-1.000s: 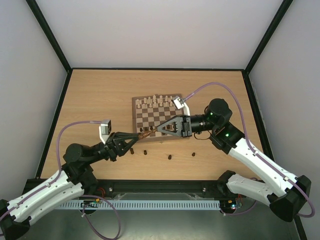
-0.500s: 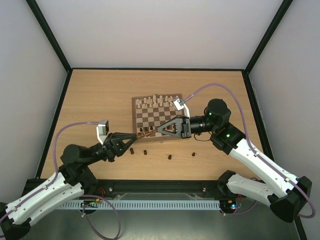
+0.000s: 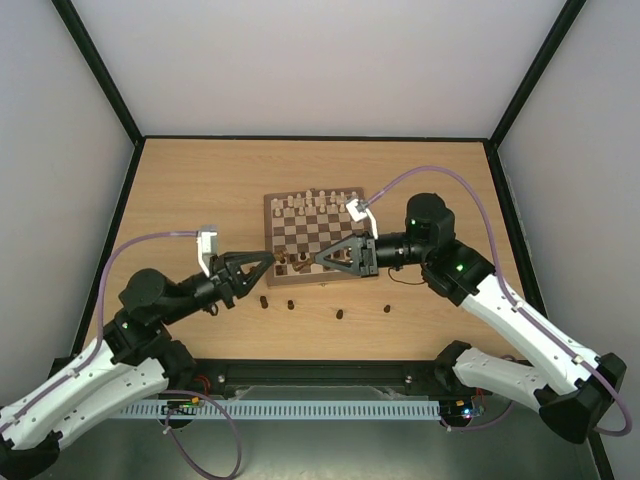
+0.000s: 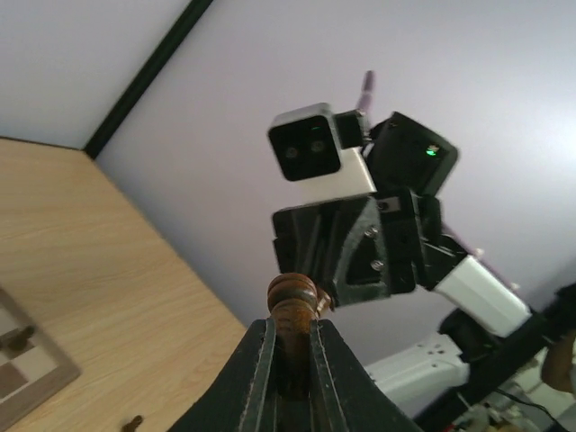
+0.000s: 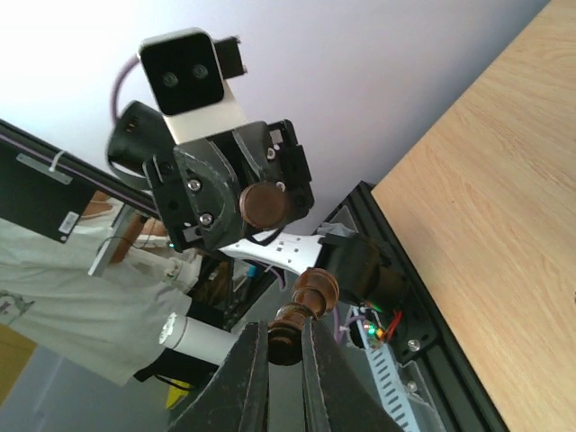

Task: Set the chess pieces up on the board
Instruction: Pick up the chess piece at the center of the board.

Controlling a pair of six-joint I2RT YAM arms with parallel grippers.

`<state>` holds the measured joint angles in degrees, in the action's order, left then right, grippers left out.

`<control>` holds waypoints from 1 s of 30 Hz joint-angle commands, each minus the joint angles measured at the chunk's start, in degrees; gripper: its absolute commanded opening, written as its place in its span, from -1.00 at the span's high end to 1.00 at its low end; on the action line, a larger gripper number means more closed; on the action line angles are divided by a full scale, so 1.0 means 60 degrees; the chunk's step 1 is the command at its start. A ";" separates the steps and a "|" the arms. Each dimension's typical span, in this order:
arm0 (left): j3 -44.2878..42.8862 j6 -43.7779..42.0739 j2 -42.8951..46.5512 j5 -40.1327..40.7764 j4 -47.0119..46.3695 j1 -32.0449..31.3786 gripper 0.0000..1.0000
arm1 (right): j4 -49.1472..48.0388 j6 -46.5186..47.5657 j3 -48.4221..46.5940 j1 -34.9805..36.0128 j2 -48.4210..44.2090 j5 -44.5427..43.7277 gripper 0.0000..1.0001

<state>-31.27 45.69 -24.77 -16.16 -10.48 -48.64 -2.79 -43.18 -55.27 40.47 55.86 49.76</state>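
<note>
the left hand (image 3: 266, 262) has drawn back toward its own side during the last second. it is now apart from the right hand (image 3: 320, 260), where before the two tips were almost meeting over the near edge of the board (image 3: 272, 205). its fingers are pressed together on a dark piece (image 4: 291, 295), and the left wrist view shows the base of this piece standing out of the tips. the right hand has hardly moved. it lies level over the near rows and is clamped on a second dark piece (image 5: 310, 290).

so each hand carries one piece in the air, and neither piece is on a square yet. i judge that the retreat of the left arm makes room, so that the right hand can set down first without a collision. some dark shapes on the near row between the hands may be pieces already placed, but i cannot tell this surely. four loose dark pieces (image 3: 289, 303) wait on the table (image 3: 200, 190) just in front of the board, and the pale pieces (image 3: 310, 200) stand on the far rows. much of the dark side seems not yet done.
</note>
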 commanded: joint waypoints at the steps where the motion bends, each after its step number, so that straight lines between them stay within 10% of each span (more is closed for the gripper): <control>1: -0.0956 -0.0581 -0.0736 0.0883 0.2139 -0.0039 0.92 | 0.1268 0.1062 -0.0549 -0.0039 0.0236 -0.0437 0.97; 14: -0.3414 -0.1412 -0.4114 0.3710 0.6166 -0.0033 0.91 | 0.4331 0.3036 -0.1013 -0.0025 0.1110 -0.3738 0.96; 30: -0.3838 -0.1733 -0.5434 0.5217 0.6941 -0.0027 0.91 | 0.5473 0.3565 -0.1824 0.1230 0.3854 -0.8616 0.97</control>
<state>-54.17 36.21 -57.14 12.73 30.02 -48.64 26.92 -22.83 -62.94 45.23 76.42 5.63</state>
